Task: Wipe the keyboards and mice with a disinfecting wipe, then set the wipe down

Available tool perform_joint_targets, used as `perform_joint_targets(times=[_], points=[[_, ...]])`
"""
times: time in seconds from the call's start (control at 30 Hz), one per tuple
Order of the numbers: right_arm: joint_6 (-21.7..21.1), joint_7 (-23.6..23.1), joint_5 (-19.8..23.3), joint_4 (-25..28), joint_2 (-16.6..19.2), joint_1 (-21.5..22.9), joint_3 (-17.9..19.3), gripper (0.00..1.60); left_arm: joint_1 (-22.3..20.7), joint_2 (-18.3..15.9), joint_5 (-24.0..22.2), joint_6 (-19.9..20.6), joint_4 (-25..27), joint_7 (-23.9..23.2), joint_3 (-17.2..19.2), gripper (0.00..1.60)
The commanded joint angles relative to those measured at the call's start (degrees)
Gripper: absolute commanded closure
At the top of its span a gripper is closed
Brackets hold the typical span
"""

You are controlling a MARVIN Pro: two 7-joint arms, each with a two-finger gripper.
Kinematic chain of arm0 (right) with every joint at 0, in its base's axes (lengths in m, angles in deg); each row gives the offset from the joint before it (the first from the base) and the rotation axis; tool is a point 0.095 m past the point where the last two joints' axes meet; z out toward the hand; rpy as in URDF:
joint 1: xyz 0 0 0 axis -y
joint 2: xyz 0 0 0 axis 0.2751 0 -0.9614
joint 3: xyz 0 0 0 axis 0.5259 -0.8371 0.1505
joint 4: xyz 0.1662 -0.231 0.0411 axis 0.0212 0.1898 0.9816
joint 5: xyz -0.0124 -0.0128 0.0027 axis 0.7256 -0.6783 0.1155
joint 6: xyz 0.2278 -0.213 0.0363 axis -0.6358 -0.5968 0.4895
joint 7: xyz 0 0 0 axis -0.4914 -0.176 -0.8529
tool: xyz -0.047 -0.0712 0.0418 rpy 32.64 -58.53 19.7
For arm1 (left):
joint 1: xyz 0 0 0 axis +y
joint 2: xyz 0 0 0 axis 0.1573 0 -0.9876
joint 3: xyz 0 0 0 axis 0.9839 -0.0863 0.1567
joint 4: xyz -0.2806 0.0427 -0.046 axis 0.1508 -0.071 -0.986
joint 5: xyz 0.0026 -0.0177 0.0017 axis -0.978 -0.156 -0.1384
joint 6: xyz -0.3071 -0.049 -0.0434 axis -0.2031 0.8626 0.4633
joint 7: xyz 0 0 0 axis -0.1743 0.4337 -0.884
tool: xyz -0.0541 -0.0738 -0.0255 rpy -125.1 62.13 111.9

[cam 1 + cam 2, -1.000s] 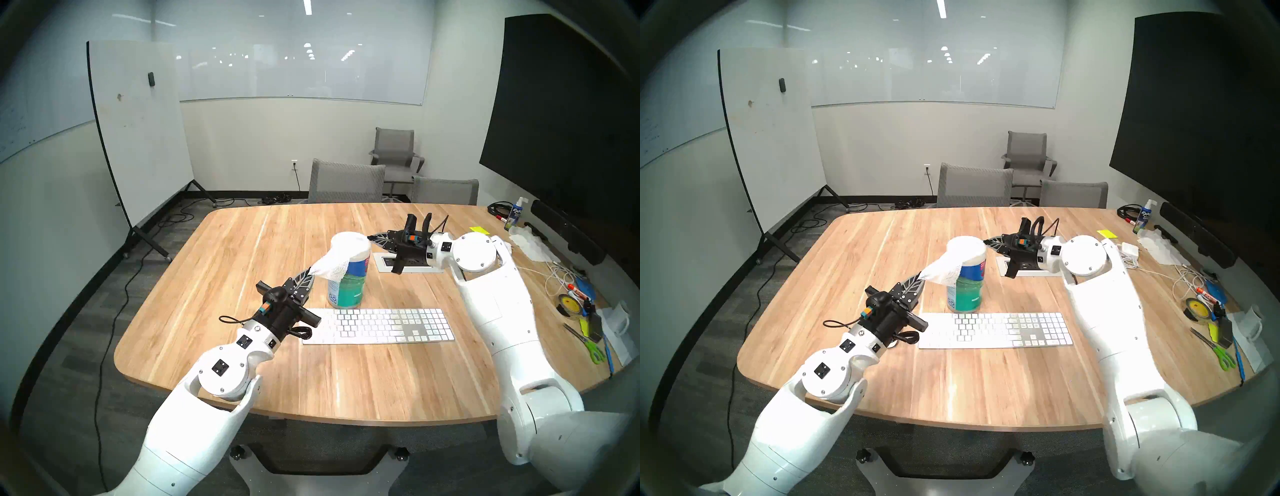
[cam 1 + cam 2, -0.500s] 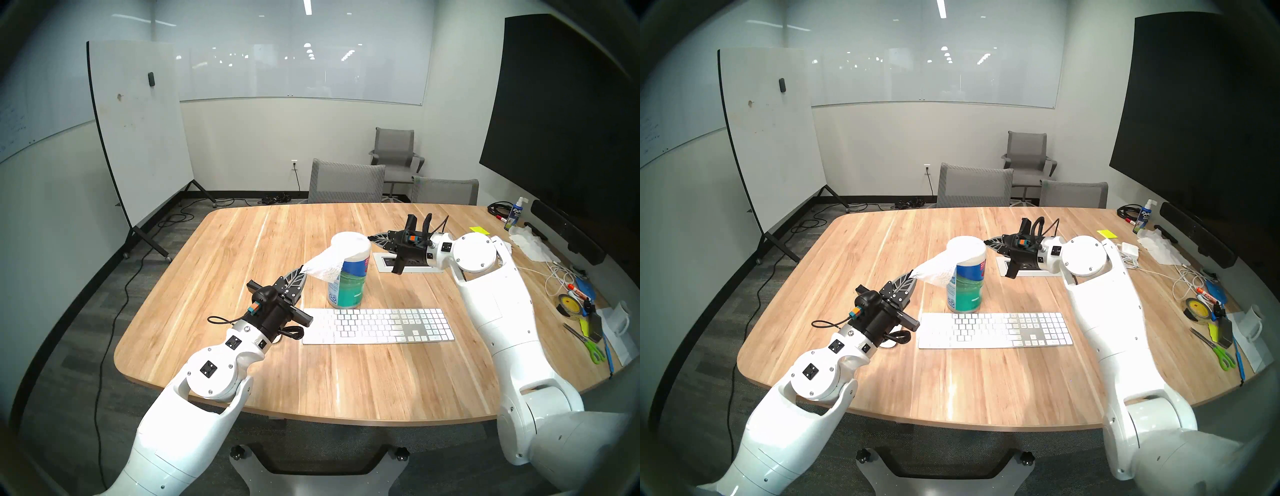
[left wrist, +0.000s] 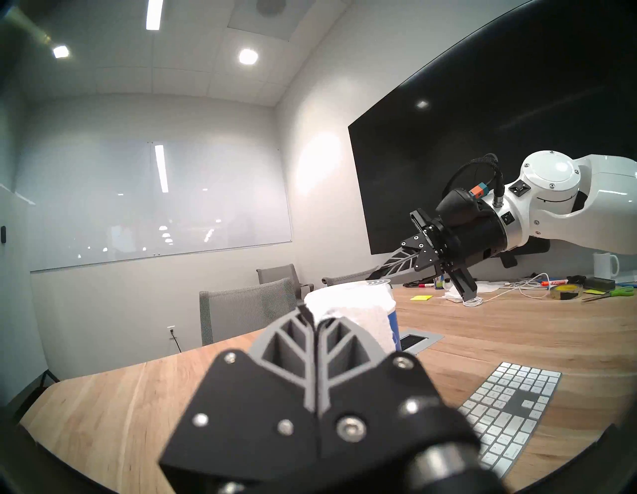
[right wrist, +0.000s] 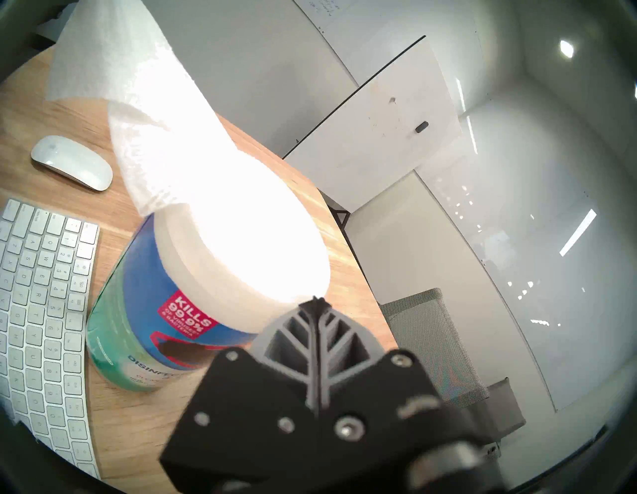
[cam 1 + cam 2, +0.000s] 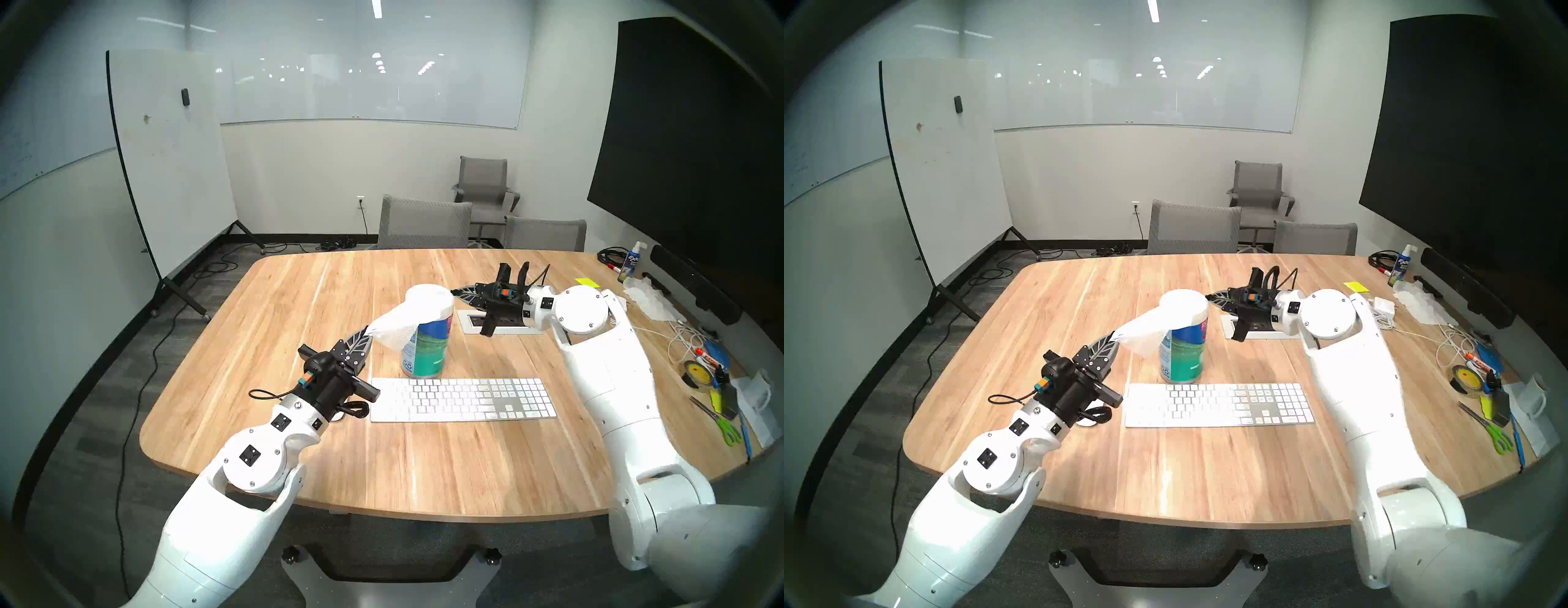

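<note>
Head view, left to right. I see my left gripper (image 5: 368,335) left of centre: ribbed grey lattice fingers on a black mount, jaws pressed together on a corner of the disinfecting wipe (image 5: 396,325). The wipe is thin, soft, faintly quilted white sheet, stretched from the fingertips up to the canister's top; I cannot tell if it has come free of the lid. One mouse (image 4: 71,162), glossy white, low oval dome, lies on the wood just beyond the keyboard's end in the upper left of the right wrist view; in the head view my left wrist hides nearly all of it.

Centre: one canister (image 5: 426,346), upright cylinder, blue-green label, white lid, just behind the keyboard. One keyboard (image 5: 462,399), flat, wide, white keys in a thin silver-grey frame, lying lower centre on the table (image 5: 445,467), pale wood grain with rounded corners.

Right of centre: my right gripper (image 5: 455,293), same lattice fingers, jaws closed with nothing between them, tips at the rim of the canister's lid. Two arms, two grippers, one wipe.
</note>
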Motion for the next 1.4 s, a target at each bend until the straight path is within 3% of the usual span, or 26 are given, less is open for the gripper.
perform_joint_targets(times=[0.0, 0.7, 1.17, 1.37], points=[[0.04, 0.02, 0.14, 0.73, -0.17, 0.69, 0.05, 1.60, 0.78, -0.23, -0.08, -0.62, 3.01, 0.29, 0.49, 1.60], [-0.60, 1.59, 0.03, -2.29, -1.36, 3.59, 1.46, 1.60, 4.53, -2.26, -0.51, -1.20, 5.44, 1.13, 1.63, 1.60], [-0.81, 3.13, -0.19, -5.40, -1.48, 5.91, 3.03, 1.60, 6.83, -3.58, -0.84, -0.34, 9.70, 2.24, 2.96, 1.60], [-1.78, 3.22, 0.39, -6.63, -1.16, 8.93, 4.72, 1.60, 7.62, -3.81, -0.78, -0.33, 10.42, 2.73, 2.86, 1.60]])
